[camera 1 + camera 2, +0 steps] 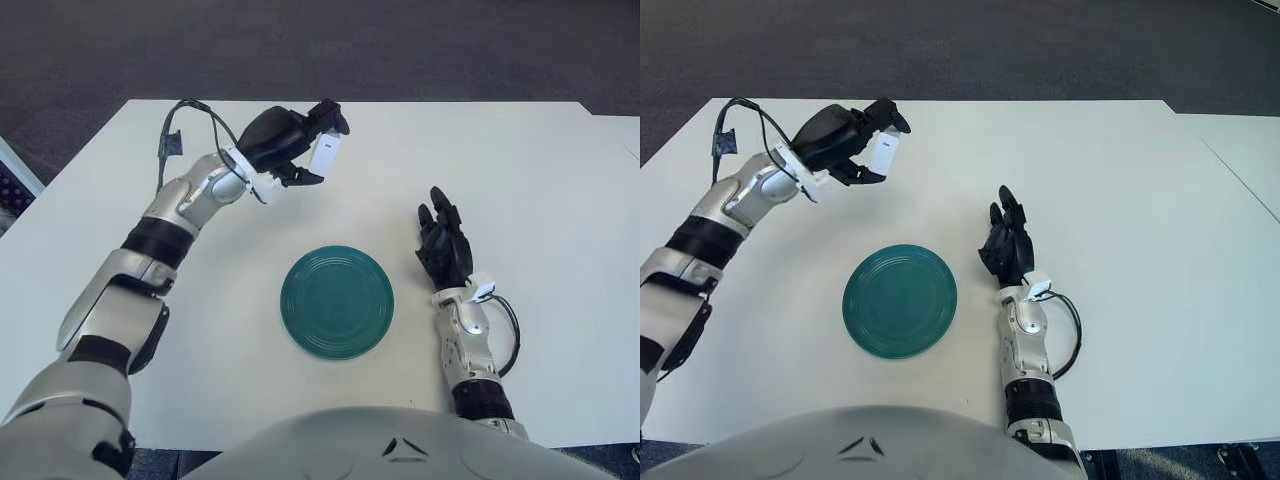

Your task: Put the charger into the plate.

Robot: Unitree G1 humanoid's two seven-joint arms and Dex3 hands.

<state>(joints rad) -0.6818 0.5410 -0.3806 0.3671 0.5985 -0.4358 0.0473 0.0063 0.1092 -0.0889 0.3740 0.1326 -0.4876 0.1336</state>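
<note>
Round green ridged plate (pixel 337 302) sits on white table (pixel 520 170), near front edge, approx. mid btw left & right edges. Black three-finger left hand (pixel 290 145) is up over table behind plate & to its left, twd back edge, w/ small white block charger (pixel 325 155) pinched in its fingers. Black right hand (pixel 445 250) shows just right of plate, fingers pointing twd back edge.

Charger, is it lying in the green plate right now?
No, the charger is held in the left hand, above the table beyond the plate.
</note>
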